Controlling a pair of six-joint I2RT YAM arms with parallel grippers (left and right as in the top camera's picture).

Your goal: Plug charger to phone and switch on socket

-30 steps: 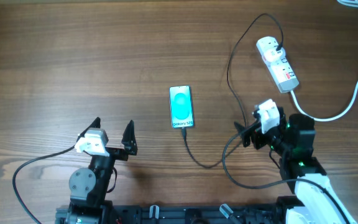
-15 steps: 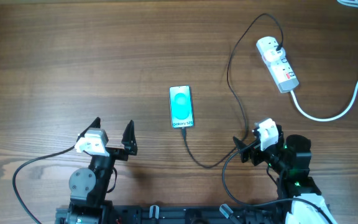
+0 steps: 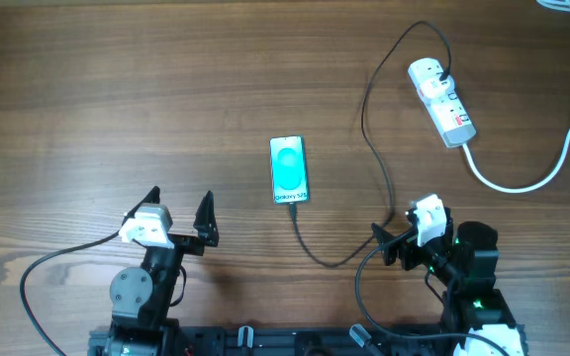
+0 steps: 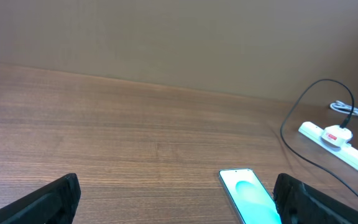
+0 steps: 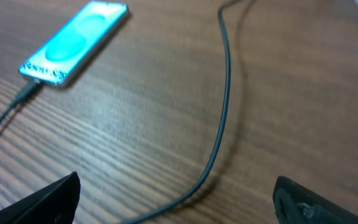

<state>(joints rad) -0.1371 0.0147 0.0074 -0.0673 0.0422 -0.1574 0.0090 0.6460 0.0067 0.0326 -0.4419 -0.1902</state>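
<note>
At the near edge of the wooden table (image 3: 117, 79), the left gripper (image 3: 179, 203) hovers with its two fingers wide apart and nothing between them; it is at about 8 o'clock from the phone (image 3: 289, 170) and well apart from it. The right gripper (image 5: 176, 180), at about 4 o'clock from the phone, also has its fingers spread wide and holds nothing. In its wrist view the charger (image 5: 227, 81) lies on the wood between the fingers without touching them. The phone lies flat near the middle of the table, its cyan screen is lit, and its white text strip is at the near end. The connector tip of the thin black charger meets this near end. From there the cable curves toward 4 o'clock, passes beside the right gripper and runs far to the socket (image 3: 441, 101), at 2 o'clock from the phone. The socket's thick white cord (image 3: 552, 168) loops to the right. I cannot tell the position of its switches.
</note>
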